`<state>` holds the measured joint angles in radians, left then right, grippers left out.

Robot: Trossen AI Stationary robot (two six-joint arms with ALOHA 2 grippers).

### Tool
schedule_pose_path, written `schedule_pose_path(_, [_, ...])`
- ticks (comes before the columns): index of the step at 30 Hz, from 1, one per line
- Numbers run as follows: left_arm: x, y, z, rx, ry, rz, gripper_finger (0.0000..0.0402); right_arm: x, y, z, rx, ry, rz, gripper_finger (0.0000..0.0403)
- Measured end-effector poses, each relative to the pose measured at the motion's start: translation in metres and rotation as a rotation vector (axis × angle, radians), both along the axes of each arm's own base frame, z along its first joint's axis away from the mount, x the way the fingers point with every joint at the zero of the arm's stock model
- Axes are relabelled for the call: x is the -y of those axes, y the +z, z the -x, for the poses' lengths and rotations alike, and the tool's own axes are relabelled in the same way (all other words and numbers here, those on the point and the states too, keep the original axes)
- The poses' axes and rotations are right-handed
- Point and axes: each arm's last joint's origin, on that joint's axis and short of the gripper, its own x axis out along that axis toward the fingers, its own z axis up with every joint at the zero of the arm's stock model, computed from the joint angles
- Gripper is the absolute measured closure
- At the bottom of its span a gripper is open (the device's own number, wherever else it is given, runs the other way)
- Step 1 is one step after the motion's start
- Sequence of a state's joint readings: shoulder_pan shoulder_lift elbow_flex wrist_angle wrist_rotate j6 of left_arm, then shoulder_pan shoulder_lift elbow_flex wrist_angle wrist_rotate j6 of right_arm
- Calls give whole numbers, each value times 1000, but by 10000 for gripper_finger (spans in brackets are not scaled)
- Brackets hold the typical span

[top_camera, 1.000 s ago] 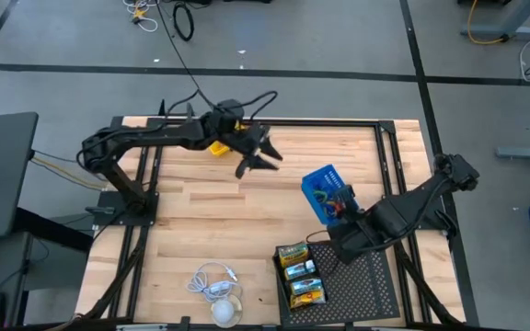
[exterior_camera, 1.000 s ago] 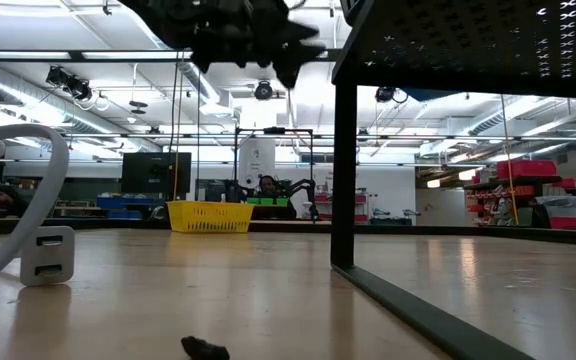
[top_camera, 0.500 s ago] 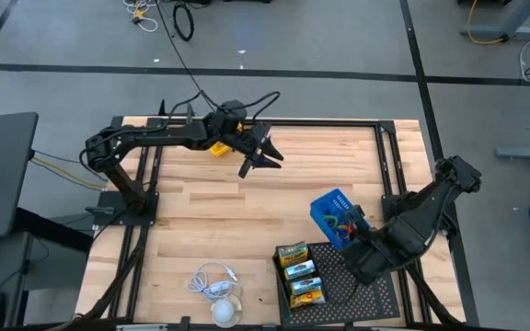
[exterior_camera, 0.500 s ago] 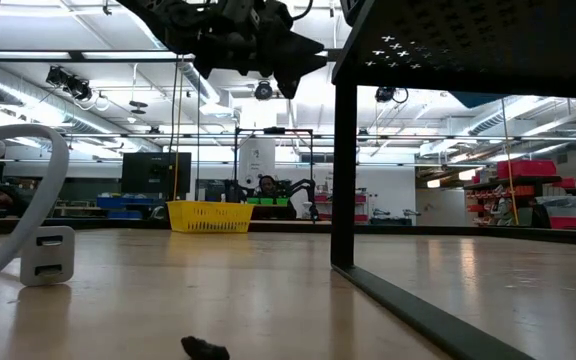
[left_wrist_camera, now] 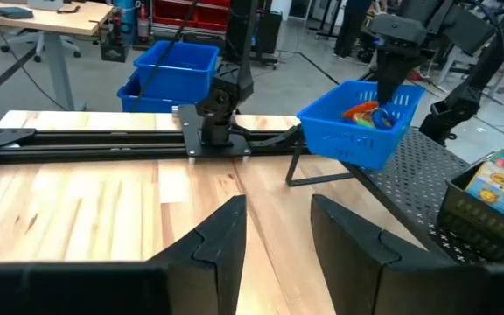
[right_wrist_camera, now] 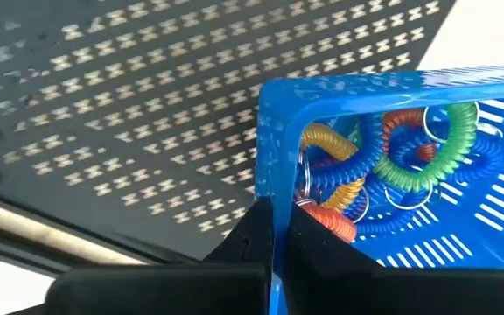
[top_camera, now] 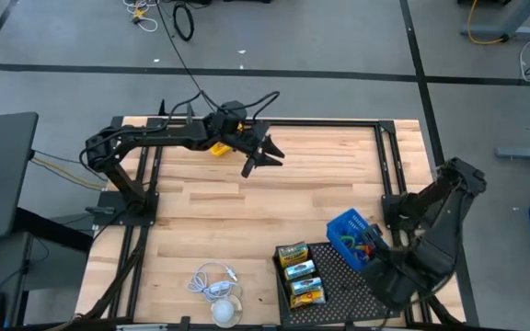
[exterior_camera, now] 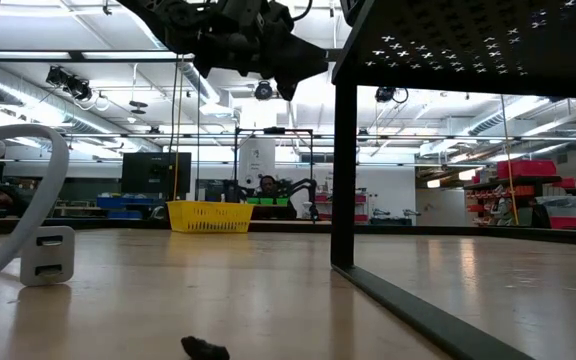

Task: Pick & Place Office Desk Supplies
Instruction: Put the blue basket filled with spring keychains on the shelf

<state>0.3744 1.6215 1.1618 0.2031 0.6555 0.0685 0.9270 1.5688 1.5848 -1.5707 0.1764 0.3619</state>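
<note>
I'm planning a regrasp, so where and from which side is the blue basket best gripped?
Probably its thin upright rim wall, from above, one finger inside and one outside. The blue basket is open-topped, and the right gripper already pinches a rim wall that way over the black tray.

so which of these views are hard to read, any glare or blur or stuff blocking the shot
Low view: bright ceiling lights backlight the left gripper and black perforated tray into near-silhouettes. Right wrist view: the fingers holding the blue basket wall look soft, and the basket fills much of the picture. Left wrist view: its own fingers cover the bottom. High view: evenly lit, no glare.
</note>
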Motion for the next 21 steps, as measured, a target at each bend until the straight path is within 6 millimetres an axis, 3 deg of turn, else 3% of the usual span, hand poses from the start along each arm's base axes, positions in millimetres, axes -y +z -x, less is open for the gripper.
schedule_pose_path(15, [-5, 0, 1, -2, 44, -10, 267, -33, 0, 24, 64, 55, -140, 397])
schedule_pose_path(21, [-7, 0, 2, -1, 52, -11, 267, -45, -15, 21, -19, 58, -121, 397])
